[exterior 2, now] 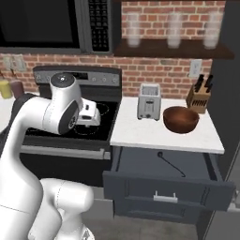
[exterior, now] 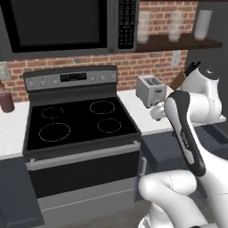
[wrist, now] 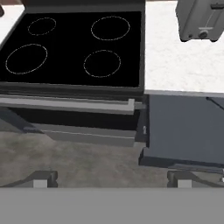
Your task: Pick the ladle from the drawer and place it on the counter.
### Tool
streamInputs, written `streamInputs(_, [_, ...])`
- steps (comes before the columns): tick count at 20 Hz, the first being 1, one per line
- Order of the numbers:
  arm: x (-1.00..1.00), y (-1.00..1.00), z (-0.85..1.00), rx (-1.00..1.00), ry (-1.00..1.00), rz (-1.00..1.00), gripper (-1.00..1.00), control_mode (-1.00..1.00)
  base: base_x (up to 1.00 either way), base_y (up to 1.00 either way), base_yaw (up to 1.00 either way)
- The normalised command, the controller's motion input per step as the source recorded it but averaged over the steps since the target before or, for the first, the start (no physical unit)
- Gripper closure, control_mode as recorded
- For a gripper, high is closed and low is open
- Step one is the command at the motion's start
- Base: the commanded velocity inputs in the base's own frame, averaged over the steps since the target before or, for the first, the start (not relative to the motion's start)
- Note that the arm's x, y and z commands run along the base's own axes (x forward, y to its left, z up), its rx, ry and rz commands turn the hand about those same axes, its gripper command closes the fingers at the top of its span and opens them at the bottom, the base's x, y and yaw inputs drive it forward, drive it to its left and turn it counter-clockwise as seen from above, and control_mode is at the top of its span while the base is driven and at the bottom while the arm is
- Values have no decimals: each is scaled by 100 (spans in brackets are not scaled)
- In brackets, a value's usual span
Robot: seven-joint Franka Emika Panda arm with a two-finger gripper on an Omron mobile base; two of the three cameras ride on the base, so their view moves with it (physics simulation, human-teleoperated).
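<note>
The drawer [exterior 2: 140,183] stands pulled open under the white counter [exterior 2: 140,133], right of the stove. The ladle [exterior 2: 172,165], a thin dark utensil, lies slanted on the drawer floor. In the hand view the drawer [wrist: 183,131] fills the lower right, and a short piece of the ladle handle [wrist: 215,103] shows at the right edge, below the counter [wrist: 175,65]. My gripper [wrist: 111,180] is open and holds nothing, its fingertips [wrist: 43,179] set wide apart. It hangs in front of the stove's right side, up and left of the drawer.
A silver toaster [exterior 2: 149,101], a brown wooden bowl [exterior 2: 180,119] and a knife block [exterior 2: 198,96] stand on the counter above the drawer. The black stovetop [exterior: 78,122] and oven door [exterior: 84,171] are to the left, with a microwave [exterior: 58,24] overhead.
</note>
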Motion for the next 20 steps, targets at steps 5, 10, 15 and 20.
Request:
streamInputs(5, [0,0,0,0,0,0,-100,100,-1,67,-38])
streamInputs(10, [0,0,0,0,0,0,-100,100,2,31,-35])
streamInputs(15, [2,-8,-1,0,1,-4,-100,-100,5,3,-17])
streamInputs(20, [15,-82,-6,0,9,-24,-100,-100,0,0,0])
